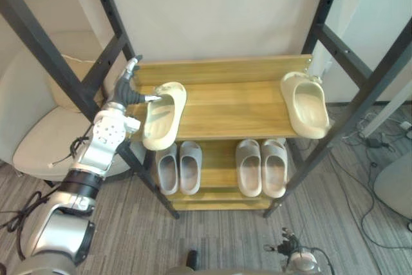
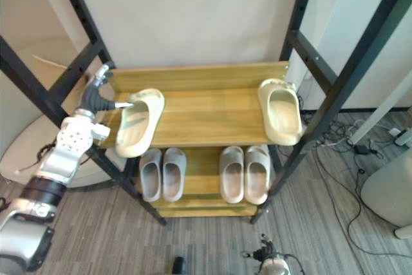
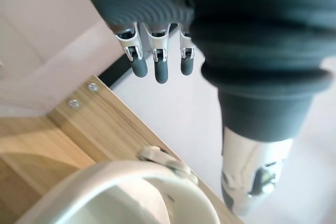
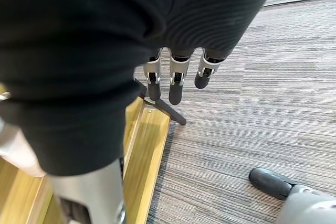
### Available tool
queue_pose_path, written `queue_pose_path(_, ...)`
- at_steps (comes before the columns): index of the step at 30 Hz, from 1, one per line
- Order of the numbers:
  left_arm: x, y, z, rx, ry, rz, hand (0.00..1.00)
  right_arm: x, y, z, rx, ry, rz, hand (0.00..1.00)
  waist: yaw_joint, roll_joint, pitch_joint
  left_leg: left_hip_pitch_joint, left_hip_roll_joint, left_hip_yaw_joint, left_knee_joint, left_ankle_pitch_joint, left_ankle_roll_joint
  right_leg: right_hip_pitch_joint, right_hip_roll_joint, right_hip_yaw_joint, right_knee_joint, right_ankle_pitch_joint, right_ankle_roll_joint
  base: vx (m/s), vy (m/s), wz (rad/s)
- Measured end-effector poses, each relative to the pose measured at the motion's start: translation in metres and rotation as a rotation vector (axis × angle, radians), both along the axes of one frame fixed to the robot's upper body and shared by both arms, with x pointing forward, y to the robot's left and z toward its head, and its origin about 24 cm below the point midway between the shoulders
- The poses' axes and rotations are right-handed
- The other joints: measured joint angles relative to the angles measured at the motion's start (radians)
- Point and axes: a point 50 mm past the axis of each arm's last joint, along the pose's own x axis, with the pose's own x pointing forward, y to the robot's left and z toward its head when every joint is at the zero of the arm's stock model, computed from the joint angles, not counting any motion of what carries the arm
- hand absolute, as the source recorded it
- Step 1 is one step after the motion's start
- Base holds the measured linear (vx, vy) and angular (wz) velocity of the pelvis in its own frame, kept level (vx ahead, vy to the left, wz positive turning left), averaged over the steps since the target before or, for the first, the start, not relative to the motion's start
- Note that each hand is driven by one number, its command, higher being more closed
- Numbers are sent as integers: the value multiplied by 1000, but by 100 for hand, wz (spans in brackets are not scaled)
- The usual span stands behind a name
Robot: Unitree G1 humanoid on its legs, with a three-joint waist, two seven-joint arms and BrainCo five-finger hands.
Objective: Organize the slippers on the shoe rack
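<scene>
At the far left a pale cushioned chair point(image 1: 38, 127) stands beside the shoe rack point(image 1: 112, 46), a black metal frame carrying wooden shelves. The left hand point(image 1: 122, 91) is raised at the left end of the top shelf point(image 1: 232, 104). Its fingers point(image 3: 161, 66) are straight and held in a row, curled round nothing, and its thumb point(image 1: 149, 98) reaches out sideways to the rim of the left cream slipper point(image 1: 164, 117). That slipper lies at the shelf's left end, turned slightly off square, with its near end hanging over the shelf's near edge. On the lower shelf point(image 1: 219, 159) two pairs of grey slippers lie flat. The left grey pair point(image 1: 179, 167) sits below the left cream slipper and the right grey pair point(image 1: 261, 167) just to its right, the two shoes of each pair side by side. The right cream slipper point(image 1: 308, 104) lies at the right end of the top shelf, well apart from the left one, also angled, its near end past the shelf's edge. The right hand point(image 4: 175, 90) hangs low over the grey striped floor point(image 4: 252, 124), near the foot of the rack, its fingers straight and loose and holding nothing.
</scene>
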Motion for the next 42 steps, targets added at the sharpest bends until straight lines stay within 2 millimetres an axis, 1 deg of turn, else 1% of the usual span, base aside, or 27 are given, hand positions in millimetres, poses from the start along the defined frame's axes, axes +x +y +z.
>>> queue_pose_path(1, 1, -1, 1, -2, -3, 1, 0, 0, 0, 0, 0, -1, 0, 0, 2, 5, -2, -12, 3, -2, 0, 2, -4, -15, 2, 3, 6, 0, -1, -37, -15, -2)
queue_pose_path(3, 3, -1, 1, 6, -1, 7, 0, 0, 2, -1, 5, 2, -2, 0, 4, 5, -1, -33, 6, -3, 3, 6, -8, -40, 8, 8, 14, 2, -3, -23, -15, -4)
queue_pose_path(4, 3, -1, -2, 7, 13, 12, 0, -1, 2, -1, 8, 3, -3, 0, 4, 5, 0, -34, 7, -2, 4, 6, -8, -43, 10, 12, 15, 2, -3, -8, -16, -9)
queue_pose_path(6, 7, 1, -16, -14, 77, 40, 0, 1, 5, -1, 14, -2, -4, 0, 1, 2, 2, -36, 10, 5, 4, 6, -8, -58, 13, 25, 28, 2, -5, 0, -12, -20)
queue_pose_path(7, 9, 2, -18, -19, 91, 52, 0, 2, 6, 0, 17, -9, -3, 0, -1, 2, 2, -42, 13, 15, 4, 6, -8, -68, 15, 33, 27, 2, -5, 10, -8, -26)
queue_pose_path(9, 15, 1, -1, -16, 53, 58, 0, 1, 8, 0, 22, -17, -6, 0, -1, -1, 9, -54, 15, 22, 5, 6, -9, -84, 17, 40, 27, 5, -7, 45, -6, -15)
queue_pose_path(11, 17, 1, 0, -13, 52, 65, 0, 3, 11, 1, 30, -24, -6, 0, -16, -6, 13, -54, 14, 28, 5, 9, -13, -87, 17, 48, 26, 11, -3, 76, -4, -10)
queue_pose_path(12, 17, 1, 3, -15, 44, 62, 0, 3, 12, 1, 30, -25, -7, 0, -19, -8, 14, -54, 11, 33, 5, 10, -9, -87, 17, 53, 25, 12, -5, 107, 5, -9)
queue_pose_path(13, 17, 2, 5, -13, 36, 61, 0, 3, 10, 1, 26, -25, -14, 0, -16, -7, 14, -51, 9, 38, 5, 12, -7, -86, 16, 56, 24, 18, -13, 108, 7, -7)
queue_pose_path(15, 17, 2, 6, -15, 33, 66, 0, 4, 10, 1, 24, -31, -26, 0, -16, -6, 15, -48, 7, 45, 5, 12, -6, -83, 14, 58, 23, 20, -13, 87, 6, -6)
queue_pose_path(16, 18, 1, 8, -15, 26, 65, 0, 7, 9, 2, 25, -42, -37, 0, -17, -7, 16, -49, 6, 47, 5, 12, -6, -82, 14, 58, 19, 23, -13, 68, 3, -5)
queue_pose_path(18, 19, 1, 7, -5, 26, 79, 0, 13, 9, 5, 21, -63, -41, 0, -24, -7, 17, -49, 5, 48, 5, 12, -6, -76, 14, 59, 4, 31, -12, 38, 1, -6)
queue_pose_path(20, 21, 1, 9, 11, 23, 88, 0, 15, 7, 6, 16, -71, -51, 0, -26, -3, 23, -47, 5, 48, 5, 12, -6, -67, 14, 60, -10, 38, -12, 0, 0, 0)
queue_pose_path(21, 22, 2, 9, 18, 30, 94, 100, 15, 7, 6, 15, -72, -52, 0, -26, -1, 26, -47, 6, 48, 5, 12, -6, -68, 14, 60, -10, 40, -13, 0, 0, 0)
queue_pose_path(26, 28, 0, 15, 106, 32, 107, 100, 15, 6, 6, 18, -74, -61, 0, -33, 3, 42, -47, 7, 52, 5, 12, -6, -72, 15, 66, -18, 44, -13, -44, 3, -6)
queue_pose_path(29, 30, 1, 19, 130, 28, 117, 100, 15, 6, 6, 29, -77, -77, 0, -35, 6, 51, -47, 7, 62, 5, 6, -7, -72, 15, 74, -29, 53, -10, -19, 9, -10)
queue_pose_path(32, 29, 6, 21, 139, 23, 130, 100, 15, 6, 6, 29, -79, -77, 0, -41, 7, 53, -48, 5, 77, 5, 7, -3, -78, 13, 90, -30, 58, -7, 20, 8, -16)
queue_pose_path(37, 29, 5, 23, 122, 18, 122, 100, 13, 6, 5, 29, -74, -80, 0, -45, 7, 53, -43, 3, 72, 5, 8, -3, -62, 12, 86, -44, 64, -7, 55, -4, 3)
queue_pose_path(40, 29, 5, 22, 122, 20, 121, 100, 19, 6, 8, 33, -94, -79, 0, -46, 9, 54, -41, 3, 70, 5, 8, -3, -60, 12, 85, -44, 64, -7, 0, 0, 0)
queue_pose_path(42, 29, 4, 22, 120, 20, 120, 100, 20, 6, 8, 35, -96, -81, 0, -47, 9, 55, -41, 2, 68, 5, 8, -3, -59, 12, 84, -44, 64, -7, -2, 0, 2)
